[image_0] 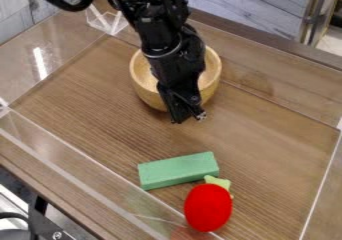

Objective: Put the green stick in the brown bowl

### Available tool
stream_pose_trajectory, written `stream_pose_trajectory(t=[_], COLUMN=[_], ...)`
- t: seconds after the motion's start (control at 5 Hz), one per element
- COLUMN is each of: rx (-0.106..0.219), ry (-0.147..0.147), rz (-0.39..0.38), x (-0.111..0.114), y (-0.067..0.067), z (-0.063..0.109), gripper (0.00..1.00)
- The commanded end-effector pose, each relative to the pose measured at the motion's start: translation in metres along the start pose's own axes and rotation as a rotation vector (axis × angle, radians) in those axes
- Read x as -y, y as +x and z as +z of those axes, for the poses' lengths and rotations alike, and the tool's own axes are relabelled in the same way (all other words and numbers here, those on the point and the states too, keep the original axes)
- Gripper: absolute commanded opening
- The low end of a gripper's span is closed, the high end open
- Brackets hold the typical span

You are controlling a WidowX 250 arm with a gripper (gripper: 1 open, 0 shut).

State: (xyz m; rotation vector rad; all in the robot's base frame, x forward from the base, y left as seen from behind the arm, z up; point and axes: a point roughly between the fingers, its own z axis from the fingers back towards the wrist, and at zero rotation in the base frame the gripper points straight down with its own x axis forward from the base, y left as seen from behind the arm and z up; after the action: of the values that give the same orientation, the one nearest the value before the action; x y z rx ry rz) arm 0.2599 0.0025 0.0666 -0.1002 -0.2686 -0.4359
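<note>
Open, empty tool (pixel 191 112) hangs before the brown bowl (pixel 147 72); green stick (pixel 178 170) lies on the table (pixel 94 114)

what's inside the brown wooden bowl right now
Nothing can be seen inside the brown bowl, but the arm covers much of its inside. The green stick lies on the table.

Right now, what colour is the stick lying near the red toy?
Light green, plain: the green stick, clearest in the camera view.

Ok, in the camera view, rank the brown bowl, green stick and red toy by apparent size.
1. brown bowl, partly hidden by the arm.
2. green stick.
3. red toy, close to the stick's size; both sit nearer the camera, so unsure.
</note>
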Motion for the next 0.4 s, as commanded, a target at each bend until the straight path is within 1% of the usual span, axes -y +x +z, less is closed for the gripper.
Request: stream_pose_trajectory(t=[0.0, 0.2], rx=[0.018, 0.013], ry=[0.007, -0.001], rz=[-0.015, -0.023], x=[0.0001, 0.0026], y=[0.0042, 0.0036], z=[0.0059, 0.0062], gripper=[0.00, 0.00])
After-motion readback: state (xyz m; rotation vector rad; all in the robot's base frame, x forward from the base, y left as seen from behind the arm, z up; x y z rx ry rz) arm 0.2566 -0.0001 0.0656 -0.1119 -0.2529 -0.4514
